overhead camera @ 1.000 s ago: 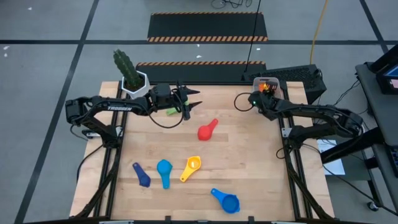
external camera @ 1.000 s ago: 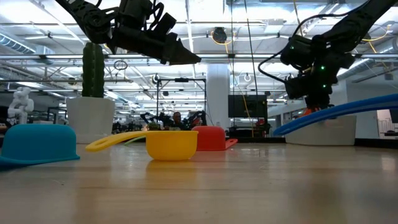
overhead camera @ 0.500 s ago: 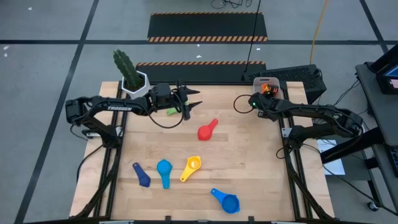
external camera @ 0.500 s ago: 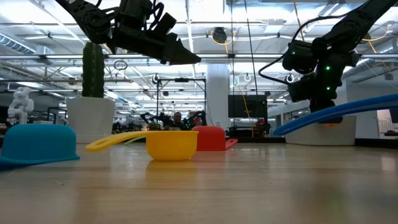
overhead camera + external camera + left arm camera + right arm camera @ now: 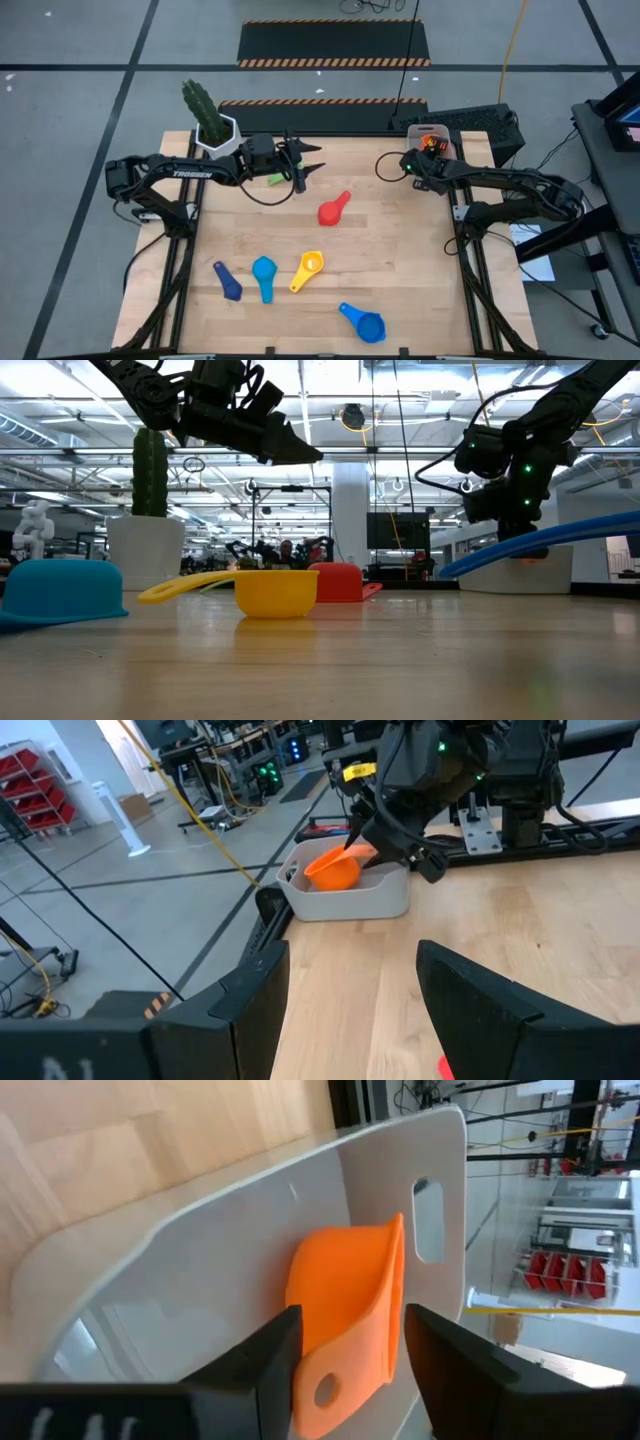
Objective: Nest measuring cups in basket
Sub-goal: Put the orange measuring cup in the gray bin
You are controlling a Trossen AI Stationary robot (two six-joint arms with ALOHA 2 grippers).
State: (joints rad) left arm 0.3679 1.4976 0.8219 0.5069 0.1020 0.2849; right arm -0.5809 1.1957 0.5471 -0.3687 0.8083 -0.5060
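The grey-blue basket [image 5: 350,902] stands at the table's far right corner [image 5: 433,131]. An orange measuring cup [image 5: 340,1295] lies tilted inside it, with its handle up. My right gripper [image 5: 350,1355] hovers over the basket, open, a finger on each side of that handle. My left gripper [image 5: 306,163] hangs open above the far left of the table, over a green cup [image 5: 274,179]. On the wood lie a red cup [image 5: 333,208], a yellow cup [image 5: 308,270], a light blue cup [image 5: 264,275], a dark blue cup [image 5: 227,281] and a blue cup [image 5: 363,321]. My right gripper has the orange cup's flat handle [image 5: 375,1330] between its two fingers, which come from above and lie across it. I cannot tell whether they touch it. The cup's bowl rests in the basket.
A white pot with a cactus [image 5: 212,131] stands at the far left corner, beside my left arm. The loose cups are spread over the middle and near half of the table. In the low view, the blue cup's handle [image 5: 540,545] crosses in front of the basket.
My right gripper has shifted a little over the basket, and the orange cup sits lower inside it than a second ago. My left arm has kept still.
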